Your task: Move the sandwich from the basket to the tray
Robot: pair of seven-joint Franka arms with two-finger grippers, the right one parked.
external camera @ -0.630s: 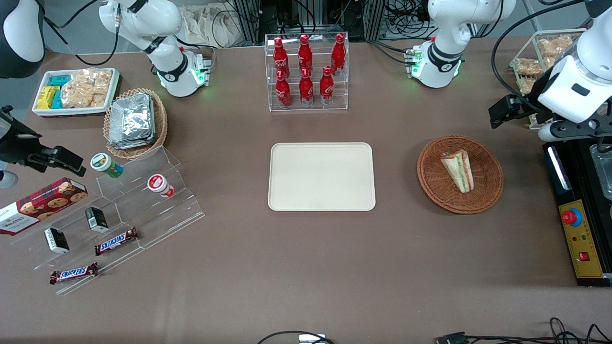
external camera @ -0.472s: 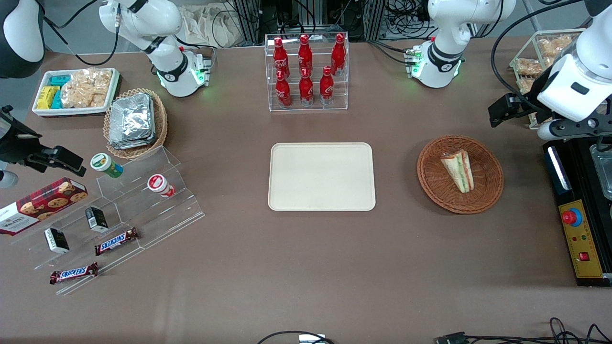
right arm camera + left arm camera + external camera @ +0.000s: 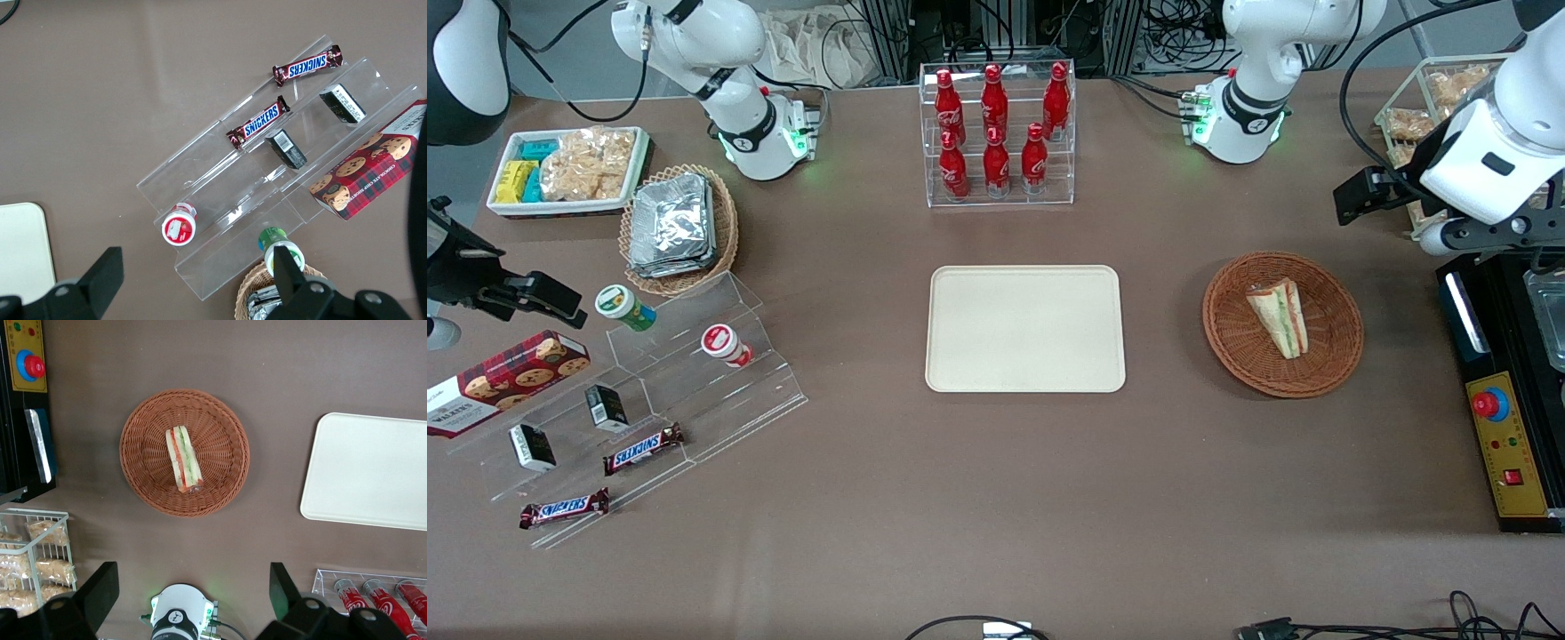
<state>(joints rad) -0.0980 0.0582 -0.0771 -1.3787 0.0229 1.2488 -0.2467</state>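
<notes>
Front view | 1 sandwich (image 3: 1280, 316) in 1 basket (image 3: 1336, 354) | 1 tray (image 3: 1024, 329) | claw (image 3: 193, 595) spread wide

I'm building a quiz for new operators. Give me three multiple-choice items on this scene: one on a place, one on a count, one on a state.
1. Where is the sandwich?
A. in the basket
B. on the tray
C. in the bottle rack

2. How many red bottles stand in the clear rack?
A. four
B. six
C. eight

3. What state is the left arm's gripper in?
A. shut on the sandwich
B. open, holding nothing
C. shut on a bottle

Key: 1 A, the wedge lies in the wicker basket. 2 B, two rows of three. 3 B, its fingers stand apart, high over the table, clear of the basket.
</notes>
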